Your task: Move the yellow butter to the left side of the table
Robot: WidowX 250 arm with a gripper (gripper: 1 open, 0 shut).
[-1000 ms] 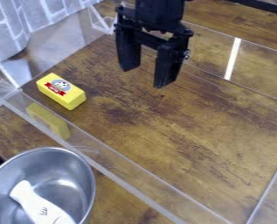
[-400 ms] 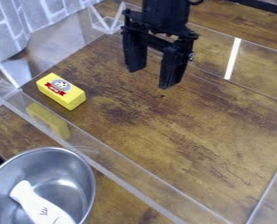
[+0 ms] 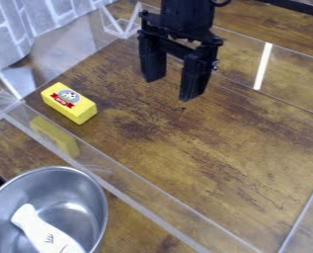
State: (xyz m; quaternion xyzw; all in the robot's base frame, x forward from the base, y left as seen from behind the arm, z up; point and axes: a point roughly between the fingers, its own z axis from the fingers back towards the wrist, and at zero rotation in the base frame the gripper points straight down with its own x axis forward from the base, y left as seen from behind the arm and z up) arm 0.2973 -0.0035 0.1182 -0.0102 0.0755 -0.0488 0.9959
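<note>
Your gripper (image 3: pixel 174 87): jaws wide apart, holding nothing, above the table (image 3: pixel 211 148).
Yellow butter (image 3: pixel 68 104): well apart, left of gripper.

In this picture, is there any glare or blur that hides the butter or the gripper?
In the camera view, a bright streak of glare lies on the table right of the gripper; reflections run along the clear wall near the butter. Neither hides them; both look sharp, and the open gripper is dark against the wood.
</note>
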